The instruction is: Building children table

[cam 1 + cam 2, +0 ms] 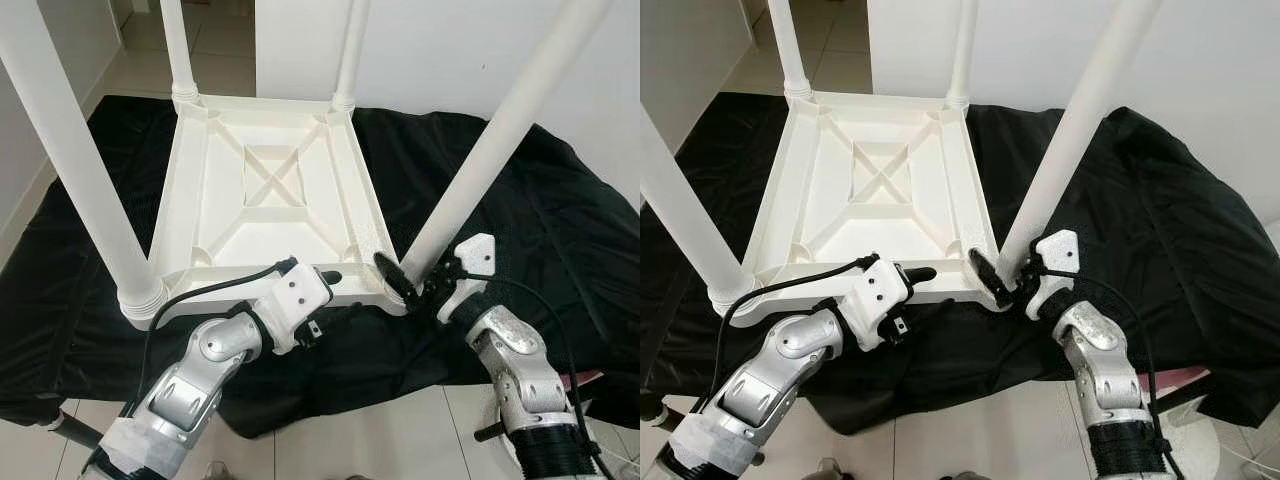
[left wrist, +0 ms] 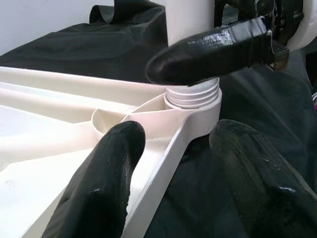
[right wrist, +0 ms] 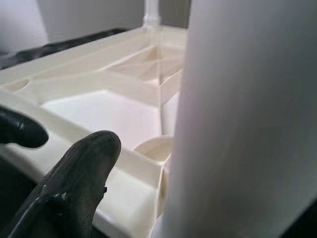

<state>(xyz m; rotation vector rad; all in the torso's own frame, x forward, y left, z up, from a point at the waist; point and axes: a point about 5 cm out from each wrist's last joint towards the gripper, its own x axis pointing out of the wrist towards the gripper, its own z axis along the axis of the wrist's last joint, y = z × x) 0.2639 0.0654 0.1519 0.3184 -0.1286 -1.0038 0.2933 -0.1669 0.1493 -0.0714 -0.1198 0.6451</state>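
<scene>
Both grippers work the upturned table's (image 1: pixel 270 190) near edge: left gripper (image 1: pixel 325 276) open astride the rim, right gripper (image 1: pixel 400 280) clasping the leg (image 1: pixel 480 160) base.

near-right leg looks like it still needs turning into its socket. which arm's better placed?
Right. The right gripper sits at the base of the near-right leg; the left gripper straddles the tabletop rim, probably steadying it.

All four table legs (image 1: pixel 505 135) run off the top edge, and the right gripper's (image 1: pixel 408 280) far finger hides behind the near leg.
</scene>
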